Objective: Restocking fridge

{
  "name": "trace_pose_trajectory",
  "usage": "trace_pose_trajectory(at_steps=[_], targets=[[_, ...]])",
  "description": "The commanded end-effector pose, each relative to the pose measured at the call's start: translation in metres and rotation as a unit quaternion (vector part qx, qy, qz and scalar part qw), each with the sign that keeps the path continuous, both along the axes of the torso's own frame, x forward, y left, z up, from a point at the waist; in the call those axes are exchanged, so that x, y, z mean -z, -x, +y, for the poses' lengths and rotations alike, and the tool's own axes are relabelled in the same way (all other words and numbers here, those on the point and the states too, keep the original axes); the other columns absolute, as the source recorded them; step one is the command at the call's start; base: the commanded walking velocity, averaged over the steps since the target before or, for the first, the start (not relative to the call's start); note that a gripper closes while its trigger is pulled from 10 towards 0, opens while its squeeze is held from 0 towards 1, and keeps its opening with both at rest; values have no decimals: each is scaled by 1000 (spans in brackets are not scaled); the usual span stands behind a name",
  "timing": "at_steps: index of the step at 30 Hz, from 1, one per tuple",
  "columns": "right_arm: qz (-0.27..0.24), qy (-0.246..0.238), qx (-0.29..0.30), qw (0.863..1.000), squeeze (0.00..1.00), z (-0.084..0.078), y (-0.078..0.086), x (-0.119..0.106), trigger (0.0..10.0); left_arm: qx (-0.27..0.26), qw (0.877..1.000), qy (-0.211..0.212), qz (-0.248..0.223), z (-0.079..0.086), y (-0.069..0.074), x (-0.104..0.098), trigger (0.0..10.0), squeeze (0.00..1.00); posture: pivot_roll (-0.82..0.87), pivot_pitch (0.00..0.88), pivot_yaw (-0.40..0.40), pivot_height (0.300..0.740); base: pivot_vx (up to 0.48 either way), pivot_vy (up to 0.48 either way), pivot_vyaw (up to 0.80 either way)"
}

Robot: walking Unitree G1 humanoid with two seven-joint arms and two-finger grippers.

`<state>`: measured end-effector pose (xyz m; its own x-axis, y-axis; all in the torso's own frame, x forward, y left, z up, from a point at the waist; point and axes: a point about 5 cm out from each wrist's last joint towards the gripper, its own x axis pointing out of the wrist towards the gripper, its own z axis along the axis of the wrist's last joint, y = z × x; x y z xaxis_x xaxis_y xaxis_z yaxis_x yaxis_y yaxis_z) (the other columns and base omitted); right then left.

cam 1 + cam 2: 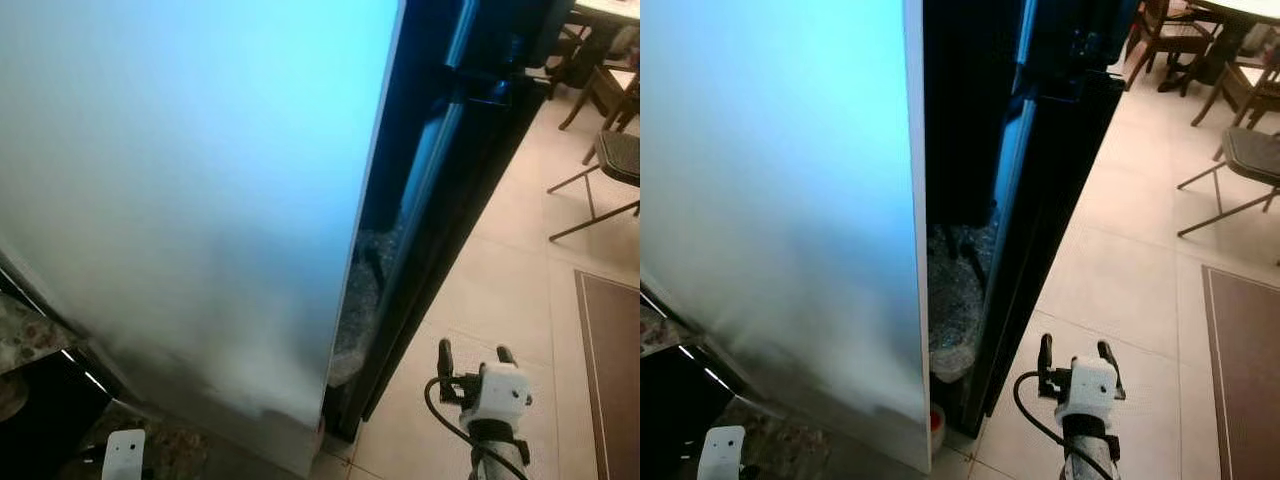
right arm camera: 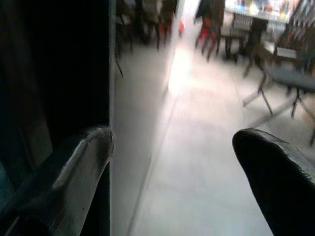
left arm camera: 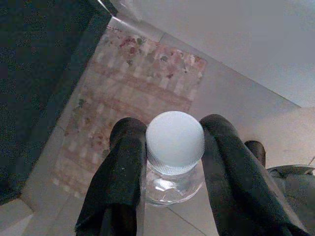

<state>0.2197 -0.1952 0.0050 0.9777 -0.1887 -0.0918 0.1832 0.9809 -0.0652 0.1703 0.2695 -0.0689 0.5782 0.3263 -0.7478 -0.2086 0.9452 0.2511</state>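
While a small clear bottle with a pale blue ribbed screw cap (image 3: 174, 147) is clamped between the two black fingers (image 3: 120, 182) of the left gripper (image 3: 172, 162), the restocking appears to be only at its carrying stage. In the left wrist view the bottle is seen cap-on, so its long axis runs roughly along the fingers, which press it from either side just below the cap. Beneath it a floral patterned mat (image 3: 133, 93) is laid on the pale tiled floor (image 1: 500, 300). In the head views only a white part of the left arm (image 1: 125, 452) is caught at about 7 o'clock, close to the foot of the large pale frosted fridge door (image 1: 190, 190).

At about 5 o'clock the right gripper (image 1: 478, 358) is held low over the floor with its fingers spread apart and nothing between them. Just beyond it, toward 11 o'clock, the dark narrow gap (image 1: 965, 150) between the pale door's edge and the black door panel (image 1: 455, 200) is found, with something wrapped in crinkled clear plastic (image 1: 955, 300) at its foot.

The right gripper is judged to be the nearer to that gap; the bottle is kept on the far side of the pale door from it. The door would probably have to be swung wider by the right arm before the bottle could be brought round.

Farther off, at 1 to 2 o'clock, folding chairs (image 1: 610, 170) and a table (image 1: 1240, 10) are set well apart from the fridge.
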Motion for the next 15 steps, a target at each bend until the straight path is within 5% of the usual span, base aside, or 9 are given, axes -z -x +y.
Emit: trace_pose_trajectory(at_steps=[1,15], targets=[[7,-10,5,1000,0,-1,-4,1,10000,8,1000,-6,7,3,4,1,10000,0,7,0,-2,740,0,0,0],[-24,-11,-15,1000,0,-7,-41,-25,10000,14,1000,-4,6,3,5,1,10000,0,4,0,-7,740,0,0,0]])
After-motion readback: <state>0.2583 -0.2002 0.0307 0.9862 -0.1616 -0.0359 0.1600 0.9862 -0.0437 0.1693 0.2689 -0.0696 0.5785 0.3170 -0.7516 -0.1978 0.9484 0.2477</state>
